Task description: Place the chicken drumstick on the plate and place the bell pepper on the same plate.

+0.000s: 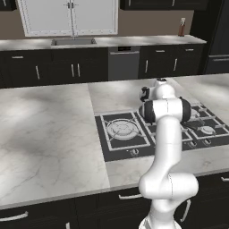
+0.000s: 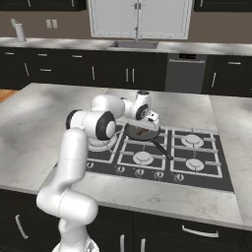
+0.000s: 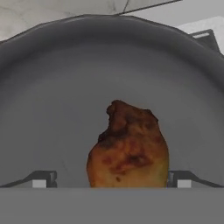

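Chicken drumstick (image 3: 128, 146) lies inside the dark grey pan (image 3: 52, 100), on its floor, brown-orange with charred patches, thick end toward my hand camera. My gripper (image 3: 112, 179) hangs right over it, jaws spread wide, one fingertip (image 3: 43, 179) on each side of the meat, nothing gripped; I can't tell if the tips touch it. From the right base view I see the pan (image 2: 140, 132) on the stove (image 2: 197, 162), handle pointing toward the front knobs, hand (image 2: 142, 115) just above it. Marble counter (image 1: 44, 134) surrounds the cooktop.
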Motion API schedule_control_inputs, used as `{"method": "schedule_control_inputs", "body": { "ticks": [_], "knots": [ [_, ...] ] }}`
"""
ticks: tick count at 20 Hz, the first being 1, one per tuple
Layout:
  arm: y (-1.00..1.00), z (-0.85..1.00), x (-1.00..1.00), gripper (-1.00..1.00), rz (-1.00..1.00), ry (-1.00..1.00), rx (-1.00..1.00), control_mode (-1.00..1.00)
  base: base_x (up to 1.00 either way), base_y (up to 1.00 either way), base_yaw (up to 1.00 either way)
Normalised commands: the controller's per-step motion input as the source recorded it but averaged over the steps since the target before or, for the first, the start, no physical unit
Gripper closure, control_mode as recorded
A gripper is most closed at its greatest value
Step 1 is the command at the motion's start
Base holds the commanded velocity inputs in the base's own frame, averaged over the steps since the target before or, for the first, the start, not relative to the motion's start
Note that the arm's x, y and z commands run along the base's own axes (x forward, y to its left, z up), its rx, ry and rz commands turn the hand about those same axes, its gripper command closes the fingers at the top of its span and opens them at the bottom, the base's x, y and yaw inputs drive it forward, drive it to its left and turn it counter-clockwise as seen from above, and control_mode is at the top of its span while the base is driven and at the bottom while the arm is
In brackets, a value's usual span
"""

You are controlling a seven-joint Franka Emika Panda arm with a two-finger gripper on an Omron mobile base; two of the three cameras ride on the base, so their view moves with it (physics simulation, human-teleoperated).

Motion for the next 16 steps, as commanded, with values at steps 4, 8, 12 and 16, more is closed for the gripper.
{"method": "schedule_control_inputs", "body": {
  "ticks": [4, 8, 12, 16],
  "knots": [
    [-0.05, -0.13, 0.14, -1.0, 0.0, 0.06, 0.0, -1.0, 0.0, 0.0, 0.0],
    [-0.04, -0.14, 0.04, -1.0, 0.0, 0.05, 0.0, -1.0, 0.0, 0.0, 0.0],
    [-0.01, -0.13, 0.0, -1.0, 0.0, 0.04, 0.0, -1.0, 0.0, 0.0, 0.0],
    [0.0, -0.12, 0.0, -1.0, 0.0, 0.02, 0.0, -1.0, 0.0, 0.0, 0.0]
  ]
}}
